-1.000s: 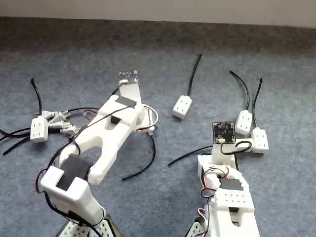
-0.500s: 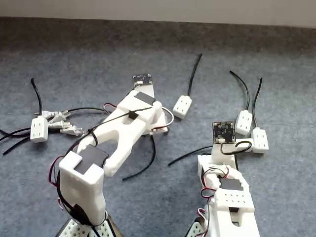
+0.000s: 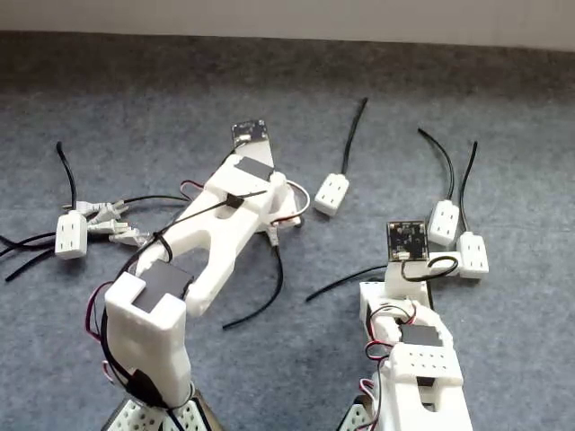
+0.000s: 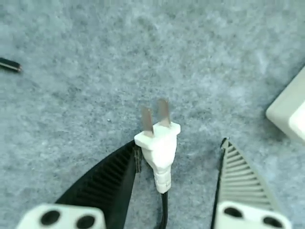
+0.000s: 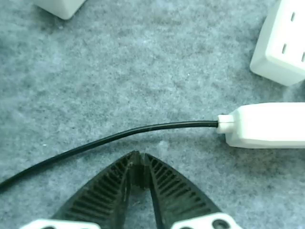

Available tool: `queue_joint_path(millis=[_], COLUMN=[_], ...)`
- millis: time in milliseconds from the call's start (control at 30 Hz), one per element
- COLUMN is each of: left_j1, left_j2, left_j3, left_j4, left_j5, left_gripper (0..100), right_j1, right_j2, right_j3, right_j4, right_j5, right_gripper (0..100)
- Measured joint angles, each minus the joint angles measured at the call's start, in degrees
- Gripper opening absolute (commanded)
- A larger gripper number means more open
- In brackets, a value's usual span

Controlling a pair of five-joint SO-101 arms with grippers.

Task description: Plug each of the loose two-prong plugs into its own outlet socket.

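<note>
Between left fingers (image 4: 107, 183), a white plug (image 4: 158, 145).

There are five white rectangular plastic outlet sockets (image 3: 70, 234), each with a black cord: that one at the far left, a second socket (image 3: 331, 194) in the middle, and a third socket (image 3: 443, 223) and fourth socket (image 3: 473, 254) side by side at the right, and a fifth socket by the right gripper. Of the white two-prong plugs (image 4: 158, 143) on black cords, two can be counted singly, that one and another plug (image 5: 267, 125). A tangled cluster of plugs (image 3: 108, 220) holds at least two more, though the exact number cannot be told. There are two white robot arms (image 3: 216, 235), the second arm (image 3: 415, 359) beside the first. One grey carpet-like table surface (image 3: 135, 99) lies under everything.
</note>
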Motion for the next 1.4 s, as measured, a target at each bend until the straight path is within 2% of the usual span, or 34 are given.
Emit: queue_joint_path(millis=[133,367,800,933,1267,1400], left_j1=[0.00,-0.09,0.00,1.85,2.81,2.81], left_j2=[0.09,0.09,0.09,0.09,3.78,4.31], left_j3=[0.00,0.00,0.00,0.00,-1.85,-2.73], left_j4=[-0.35,-2.29,-3.16,-3.16,-5.36,-5.27], left_j5=[0.00,0.00,-0.09,-3.96,-4.84,-4.84], left_gripper=[25,12,12,12,11,2], right_j1=[0.00,0.00,0.00,0.00,0.00,0.00], right_j2=[0.00,0.00,0.00,0.00,0.00,0.00], right_j3=[0.00,0.00,0.00,0.00,0.00,0.00], right_j4=[0.00,0.00,0.00,0.00,0.00,0.00], right_j5=[0.00,0.00,0.00,0.00,0.00,0.00], right_gripper=[1.6,1.6,1.6,1.6,1.6,1.6])
